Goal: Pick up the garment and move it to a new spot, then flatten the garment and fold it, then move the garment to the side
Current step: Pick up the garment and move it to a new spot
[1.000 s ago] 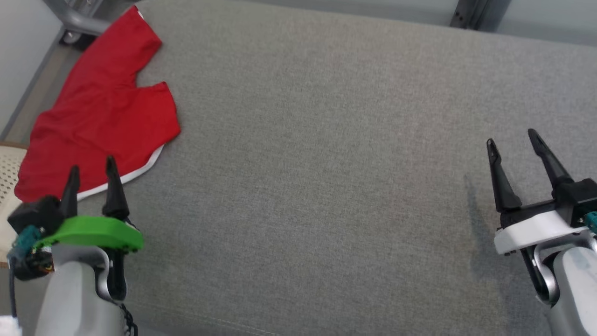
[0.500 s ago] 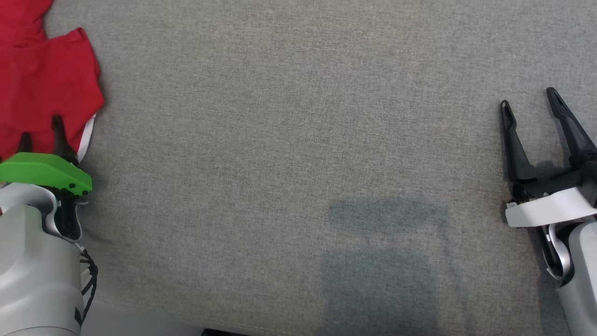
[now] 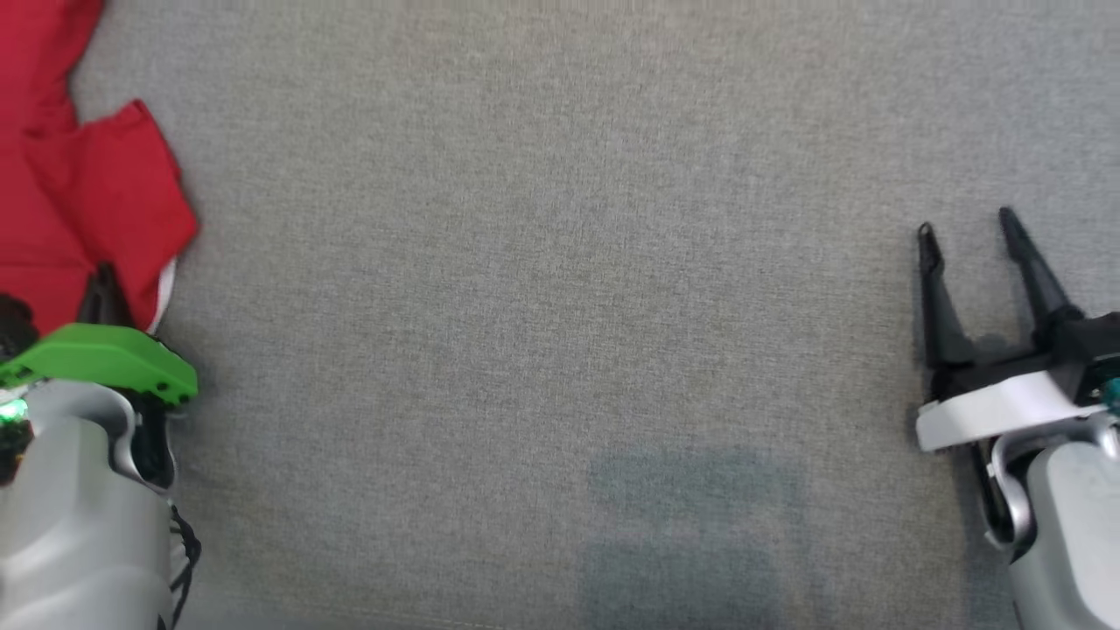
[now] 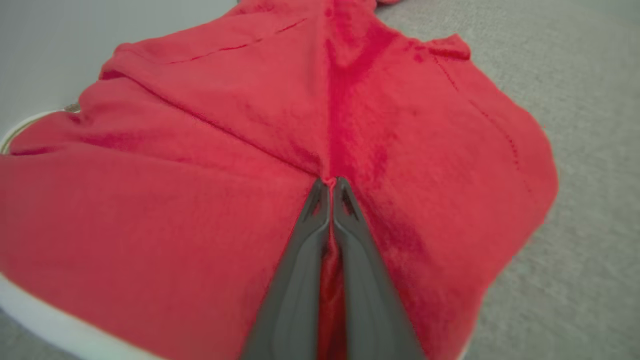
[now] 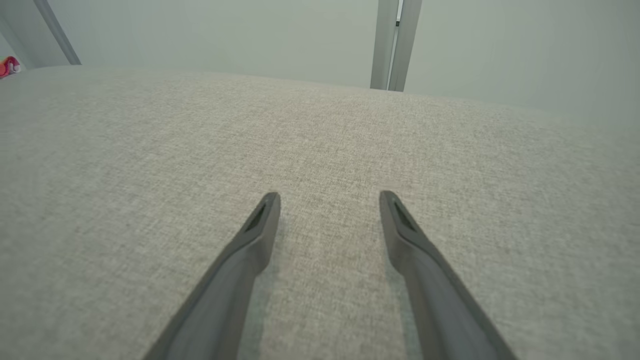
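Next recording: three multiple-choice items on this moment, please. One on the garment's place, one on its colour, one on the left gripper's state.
1. In the head view, the garment lies at the: A. left edge; B. centre; C. right edge.
2. The garment is mainly: A. blue; B. red; C. yellow.
3. The left gripper is: A. open over bare grey surface; B. shut with nothing in it; C. shut on the garment.

Key: 1 A, the cloth sits against that view's left edge. 2 B, the cloth is red in the head and left wrist views. 3 C, the left wrist view shows its fingers pressed together with red cloth pinched between them.
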You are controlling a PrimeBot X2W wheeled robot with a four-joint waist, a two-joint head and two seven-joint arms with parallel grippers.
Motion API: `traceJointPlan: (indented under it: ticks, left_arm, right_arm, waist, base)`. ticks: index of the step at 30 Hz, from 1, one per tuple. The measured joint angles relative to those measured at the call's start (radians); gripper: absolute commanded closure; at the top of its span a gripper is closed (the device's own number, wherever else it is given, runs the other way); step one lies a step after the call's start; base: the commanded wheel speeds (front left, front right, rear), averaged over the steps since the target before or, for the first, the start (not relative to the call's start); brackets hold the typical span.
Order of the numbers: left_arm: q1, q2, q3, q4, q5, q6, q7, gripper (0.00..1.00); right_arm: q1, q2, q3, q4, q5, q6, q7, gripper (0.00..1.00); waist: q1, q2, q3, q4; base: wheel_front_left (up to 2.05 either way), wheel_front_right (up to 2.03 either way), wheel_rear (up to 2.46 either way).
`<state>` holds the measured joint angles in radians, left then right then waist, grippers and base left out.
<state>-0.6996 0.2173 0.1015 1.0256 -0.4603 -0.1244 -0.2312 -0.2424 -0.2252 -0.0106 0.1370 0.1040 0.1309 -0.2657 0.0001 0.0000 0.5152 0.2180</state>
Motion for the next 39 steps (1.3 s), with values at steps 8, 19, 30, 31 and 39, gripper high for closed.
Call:
traceJointPlan:
  ticks: [8,19,30,31,39]
  left_arm:
    - [0.107,0.012,-0.127,-0.27,-0.036,-0.004,-0.001,1.0]
    - [0.277,-0.039,-0.267,-0.86,-0.085,0.02,0.218,1.0]
    - [0.216,-0.138,-0.456,-0.939,-0.093,0.035,0.377,1.0]
    - [0.196,-0.143,-0.478,-0.92,-0.088,0.035,0.377,1.0]
    - [0.084,-0.166,-0.542,-0.745,-0.13,0.049,0.376,1.0]
  right_arm:
    - [0.079,0.091,0.02,0.048,0.009,0.0,0.002,0.0]
    - [0.182,0.152,0.006,0.063,0.018,0.0,0.002,0.0]
    - [0.179,0.17,0.021,0.068,0.028,0.0,0.002,0.0]
    - [0.173,0.171,0.026,0.071,0.033,0.0,0.002,0.0]
    - [0.162,0.174,0.048,0.086,0.065,0.0,0.002,0.0]
  waist:
    - [0.0,0.0,-0.144,-0.019]
    - [-0.0001,0.0,-0.317,-0.14]
    - [-0.0001,0.0001,-0.367,-0.358]
    - [-0.0001,0.0001,-0.368,-0.381]
    - [-0.0001,0.0,-0.364,-0.539]
  base:
    - [0.0,0.0,0.0]
    - [0.0,0.0,0.0]
    - [0.0,0.0,0.0]
    - [0.0,0.0,0.0]
    - [0.0,0.0,0.0]
